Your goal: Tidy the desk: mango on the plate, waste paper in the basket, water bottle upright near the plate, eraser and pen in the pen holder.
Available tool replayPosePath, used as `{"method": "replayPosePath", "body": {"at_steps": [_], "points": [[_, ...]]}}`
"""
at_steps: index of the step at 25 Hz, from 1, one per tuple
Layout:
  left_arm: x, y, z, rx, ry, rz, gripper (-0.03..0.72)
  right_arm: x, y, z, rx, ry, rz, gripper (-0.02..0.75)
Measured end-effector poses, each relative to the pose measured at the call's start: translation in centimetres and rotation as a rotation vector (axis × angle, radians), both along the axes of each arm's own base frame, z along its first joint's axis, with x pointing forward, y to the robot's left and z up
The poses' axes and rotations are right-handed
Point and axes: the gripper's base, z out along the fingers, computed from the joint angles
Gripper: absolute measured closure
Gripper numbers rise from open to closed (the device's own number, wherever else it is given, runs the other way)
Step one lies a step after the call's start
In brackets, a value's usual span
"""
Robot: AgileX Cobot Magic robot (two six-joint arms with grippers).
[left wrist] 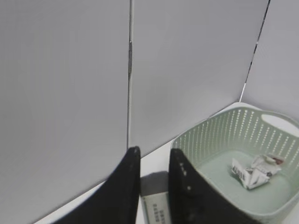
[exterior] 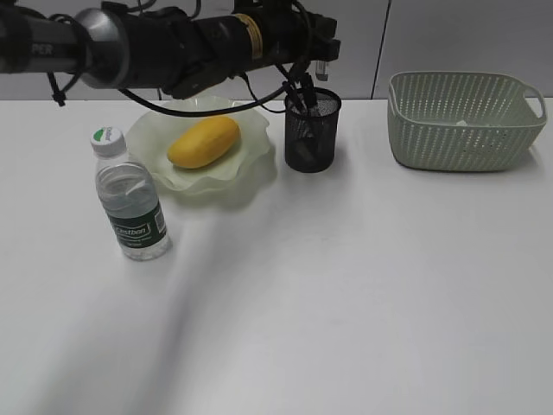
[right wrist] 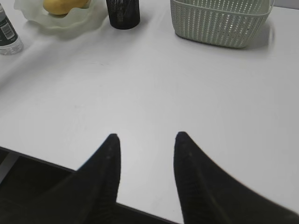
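Note:
The yellow mango (exterior: 204, 142) lies on the pale green plate (exterior: 251, 169). The water bottle (exterior: 130, 203) stands upright just left of the plate. My left gripper (exterior: 320, 54) reaches across above the black mesh pen holder (exterior: 313, 134). In the left wrist view the left gripper (left wrist: 154, 150) is shut on the white printed eraser (left wrist: 155, 205). A dark pen (exterior: 299, 97) sticks out of the holder. The waste paper (left wrist: 254, 170) lies inside the green basket (left wrist: 205, 140). My right gripper (right wrist: 147, 135) is open and empty above the table's near edge.
The basket (exterior: 467, 121) stands at the back right, against the grey wall panels. In the right wrist view the plate (right wrist: 56, 21), pen holder (right wrist: 123, 14) and basket (right wrist: 219, 23) line the far side. The table's front edge (right wrist: 46, 161) is below my right gripper.

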Motion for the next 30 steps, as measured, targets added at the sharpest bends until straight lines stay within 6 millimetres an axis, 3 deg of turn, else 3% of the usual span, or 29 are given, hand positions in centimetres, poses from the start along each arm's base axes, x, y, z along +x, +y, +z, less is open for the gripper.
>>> {"method": "replayPosePath", "body": {"at_steps": [3,5,10,13,16,19,21,24,27,30], "points": [[0.6,0.1,-1.9,0.033,0.022,0.011,0.559,0.0,0.0,0.0,0.000,0.000,0.000,0.424],[1.0,0.5,-2.7,0.070,0.040,0.032,0.521,0.0,0.0,0.0,0.000,0.000,0.000,0.424],[1.5,1.3,-2.6,0.085,0.043,0.060,0.273,0.0,0.0,0.0,0.000,0.000,0.000,0.425],[1.2,1.6,-1.0,0.104,0.062,0.108,0.222,0.0,0.0,0.0,0.000,0.000,0.000,0.425],[-0.2,2.2,2.8,0.152,0.130,0.242,0.229,0.0,0.0,0.0,0.000,0.000,0.000,0.425],[-3.2,3.1,7.7,0.232,0.159,0.345,0.292,0.0,0.0,0.0,-0.001,0.000,-0.001,0.425],[-6.0,3.8,9.6,0.310,0.188,0.348,0.335,0.0,0.0,0.0,-0.001,0.000,-0.001,0.425],[-11.2,5.7,11.0,0.404,0.265,0.304,0.358,0.0,0.0,0.0,-0.001,-0.001,-0.001,0.425],[-17.3,9.4,11.2,0.451,0.346,0.282,0.364,0.0,0.0,0.0,-0.001,-0.001,-0.001,0.426],[-23.9,14.8,12.3,0.427,0.395,0.301,0.365,0.0,0.0,0.0,-0.002,-0.001,-0.001,0.426]]}}
